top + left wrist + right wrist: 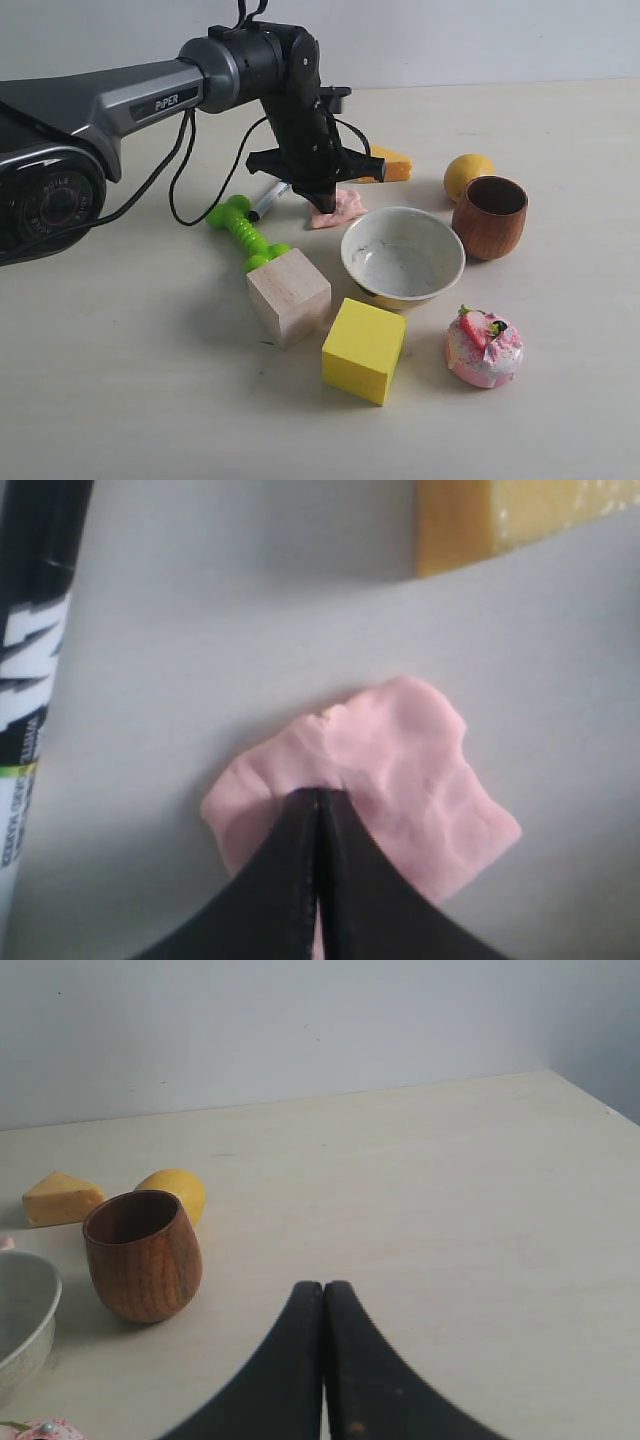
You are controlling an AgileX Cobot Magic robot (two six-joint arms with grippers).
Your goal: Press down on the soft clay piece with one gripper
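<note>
The soft clay piece [340, 208] is a flat salmon-pink lump lying on the table between the cheese wedge and the white bowl. My left gripper [323, 203] points straight down onto its left part, jaws shut together with nothing between them. In the left wrist view the closed black tips [318, 795] rest on the clay [400, 780], which shows dents and spreads around them. My right gripper [323, 1288] is shut and empty, hovering over bare table away from the clay; it does not show in the exterior view.
A black-and-white marker [268, 200] and a green toy [240, 232] lie left of the clay. The cheese wedge [385, 165] sits behind it. The white bowl [402, 256], wooden cup [489, 216], lemon [467, 172], wooden cube [288, 296], yellow cube [364, 349] and cupcake [483, 347] stand nearby.
</note>
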